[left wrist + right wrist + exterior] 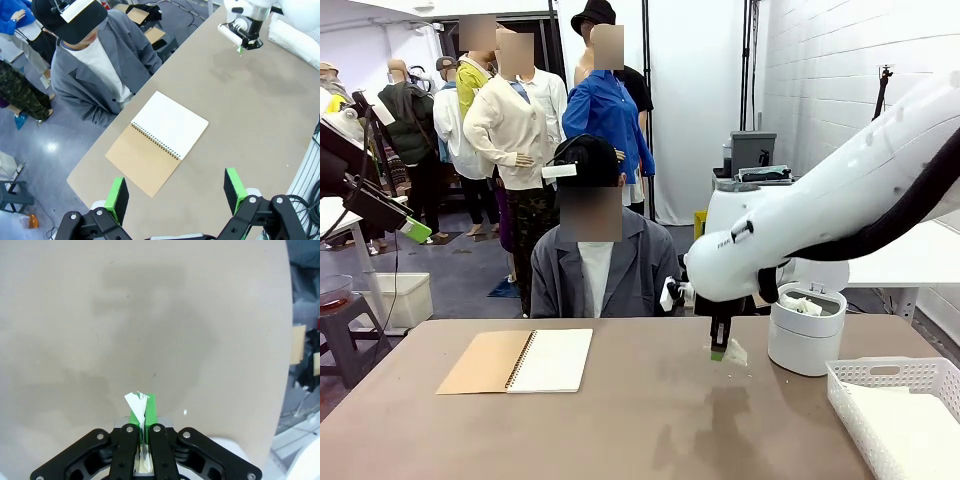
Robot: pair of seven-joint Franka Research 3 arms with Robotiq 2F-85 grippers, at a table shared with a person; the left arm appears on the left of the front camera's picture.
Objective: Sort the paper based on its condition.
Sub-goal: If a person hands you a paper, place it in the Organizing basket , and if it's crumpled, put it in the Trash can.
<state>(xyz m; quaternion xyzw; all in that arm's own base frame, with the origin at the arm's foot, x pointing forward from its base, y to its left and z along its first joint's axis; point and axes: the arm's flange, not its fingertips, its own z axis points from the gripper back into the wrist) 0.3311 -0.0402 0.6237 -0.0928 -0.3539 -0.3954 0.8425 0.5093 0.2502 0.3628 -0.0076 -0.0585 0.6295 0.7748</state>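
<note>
The right gripper (720, 349) is clenched on a crumpled scrap of paper (733, 351) just above the surface (650, 420), right of centre; the left gripper (175, 192) hangs released beyond the table's left edge

Table (620, 430), brown. Far left: open spiral notebook (518, 361), tan cover beside white page. Centre right: right gripper (719, 349), jaws closed on a crumpled white paper scrap (734, 351) just above the tabletop. Right: white round bin (806, 328) containing crumpled paper. Near right: white lattice basket (880, 375). Far side: seated person (592, 265).
</note>
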